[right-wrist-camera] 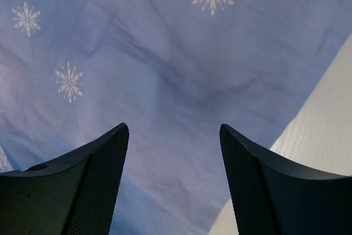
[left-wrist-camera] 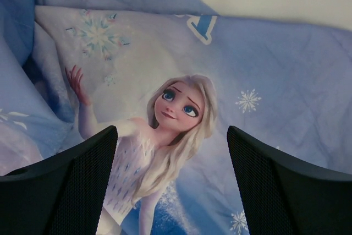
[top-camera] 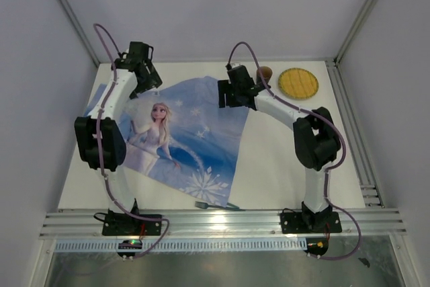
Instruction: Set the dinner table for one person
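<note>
Your left gripper (left-wrist-camera: 171,133) is spread wide with nothing between the jaws. It looks down on the printed figure on the cloth (top-camera: 195,139). Your right gripper (right-wrist-camera: 173,130) is parted as well and holds nothing. Plain blue cloth with snowflakes lies under it, and bare table (top-camera: 282,159) shows just off to its right.

From above, each gripper sits over one far corner of the cloth, left over the far-left and right over the far-right. That pairing reads to me as a setup for pinching both corners at once, so you can pull the cloth taut and square.

It needs that. The cloth lies askew on the table, and its far-left part is bunched into folds, which the left wrist view shows as overlapping layers. The right side lies flatter, with only soft creases.

The table is the white top that carries everything, and the cloth covers its left and middle. The plate (top-camera: 298,83) and the cup (top-camera: 265,72) stand at the far right, off the cloth, the cup just behind the right wrist. They are probably parked there until the cloth is laid out. The fork (top-camera: 216,205) lies at the near rail by the cloth's near edge. I cannot tell whether it overlaps the fabric, so watch it if you drag the cloth.
</note>
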Robot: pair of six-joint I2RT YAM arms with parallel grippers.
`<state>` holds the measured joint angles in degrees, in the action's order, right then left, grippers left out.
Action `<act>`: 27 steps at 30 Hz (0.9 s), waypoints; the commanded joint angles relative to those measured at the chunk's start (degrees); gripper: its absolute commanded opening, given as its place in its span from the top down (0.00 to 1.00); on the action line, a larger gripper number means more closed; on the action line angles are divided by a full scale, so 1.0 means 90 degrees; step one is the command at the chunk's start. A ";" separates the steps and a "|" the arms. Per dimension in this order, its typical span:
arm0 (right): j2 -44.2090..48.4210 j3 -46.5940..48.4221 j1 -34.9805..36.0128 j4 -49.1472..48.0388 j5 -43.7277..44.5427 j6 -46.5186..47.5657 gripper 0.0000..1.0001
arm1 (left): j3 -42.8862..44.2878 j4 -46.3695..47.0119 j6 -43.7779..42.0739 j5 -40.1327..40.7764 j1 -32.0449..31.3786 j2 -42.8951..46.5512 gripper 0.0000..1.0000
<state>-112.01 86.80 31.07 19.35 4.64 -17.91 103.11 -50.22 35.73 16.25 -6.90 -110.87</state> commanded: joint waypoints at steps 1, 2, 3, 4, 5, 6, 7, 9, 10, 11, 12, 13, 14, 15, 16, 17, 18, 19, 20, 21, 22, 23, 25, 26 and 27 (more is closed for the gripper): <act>-0.0463 0.0784 -0.0161 0.0173 -0.0077 0.0028 0.28 | -0.0021 0.0081 0.0034 -0.0174 -0.0005 0.0804 0.17; -0.0571 0.0901 -0.0229 0.0280 -0.0096 -0.0060 0.28 | -0.0098 0.0082 0.0044 -0.0204 -0.0005 0.0902 0.17; -0.0679 0.1076 -0.0384 0.0329 -0.0135 -0.0264 0.28 | -0.0128 0.0091 0.0083 -0.0233 -0.0005 0.1086 0.17; -0.0864 0.1145 -0.0473 0.0369 -0.0222 -0.0372 0.28 | -0.0167 0.0111 0.0093 -0.0272 -0.0005 0.1175 0.17; -0.0933 0.1243 -0.0551 0.0417 -0.0291 -0.0470 0.29 | -0.0216 0.0130 0.0103 -0.0272 -0.0005 0.1273 0.17; -0.1001 0.1302 -0.0629 0.0437 -0.0340 -0.0558 0.28 | -0.0207 0.0121 0.0122 -0.0282 -0.0005 0.1361 0.17; -0.1060 0.1351 -0.0746 0.0457 -0.0418 -0.0665 0.28 | -0.0207 0.0121 0.0122 -0.0273 -0.0005 0.1516 0.17; -0.1255 0.1526 -0.0825 0.0564 -0.0428 -0.0715 0.28 | -0.0197 0.0111 0.0122 -0.0224 -0.0005 0.1673 0.17; -0.1314 0.1595 -0.0883 0.0622 -0.0428 -0.0754 0.28 | -0.0187 0.0092 0.0113 -0.0214 -0.0005 0.1810 0.17; -0.1450 0.1682 -0.0903 0.0729 -0.0457 -0.0773 0.28 | -0.0177 0.0062 0.0113 -0.0243 -0.0005 0.1869 0.17; -0.1500 0.1818 -0.0942 0.0779 -0.0641 -0.0793 0.28 | -0.0197 0.0072 0.0132 -0.0262 -0.0005 0.1928 0.17; -0.1568 0.1878 -0.0962 0.0828 -0.0662 -0.0803 0.28 | -0.0207 0.0062 0.0151 -0.0292 -0.0015 0.1986 0.17; -0.1617 0.1936 -0.1001 0.0896 -0.0711 -0.0841 0.28 | -0.0216 0.0072 0.0219 -0.0408 -0.0005 0.2083 0.17; -0.1733 0.2014 -0.1020 0.0916 -0.0750 -0.0861 0.28 | -0.0245 0.0072 0.0249 -0.0457 -0.0005 0.2123 0.17; -0.1773 0.2044 -0.1030 0.0926 -0.0789 -0.0871 0.28 | -0.0265 0.0101 0.0278 -0.0487 -0.0005 0.2172 0.17; -0.1822 0.2083 -0.1059 0.0945 -0.0828 -0.0919 0.28 | -0.0294 0.0120 0.0346 -0.0516 -0.0005 0.2250 0.17; -0.1909 0.2142 -0.1079 0.0955 -0.0945 -0.0949 0.28 | -0.0324 0.0130 0.0376 -0.0555 -0.0015 0.2279 0.17; -0.1959 0.2161 -0.1089 0.0965 -0.0984 -0.0969 0.28 | -0.0334 0.0130 0.0386 -0.0556 -0.0005 0.2328 0.17; -0.2008 0.2200 -0.1099 0.0984 -0.1014 -0.0969 0.28 | -0.0334 0.0130 0.0405 -0.0556 -0.0005 0.2387 0.17; -0.2085 0.2249 -0.1099 0.0984 -0.1072 -0.0969 0.28 | -0.0343 0.0101 0.0406 -0.0546 -0.0005 0.2426 0.17; -0.2125 0.2269 -0.1099 0.0984 -0.1092 -0.0959 0.28 | -0.0343 0.0082 0.0396 -0.0527 -0.0005 0.2455 0.17; -0.2164 0.2288 -0.1099 0.0994 -0.1092 -0.0959 0.28 | -0.0334 0.0072 0.0405 -0.0507 -0.0005 0.2494 0.17; -0.2261 0.2366 -0.1109 0.1023 -0.1092 -0.0910 0.28 | -0.0324 0.0023 0.0396 -0.0439 -0.0005 0.2592 0.16; -0.2301 0.2396 -0.1108 0.1062 -0.1083 -0.0901 0.28 | -0.0305 0.0004 0.0396 -0.0438 -0.0005 0.2631 0.16; -0.2330 0.2473 -0.1128 0.1091 -0.1073 -0.0871 0.28 | -0.0295 0.0003 0.0376 -0.0419 -0.0005 0.2718 0.16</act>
<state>-131.90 106.06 21.21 28.36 -4.10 -25.76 99.94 -50.22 38.85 12.40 -6.90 -90.52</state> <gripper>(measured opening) 0.715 0.835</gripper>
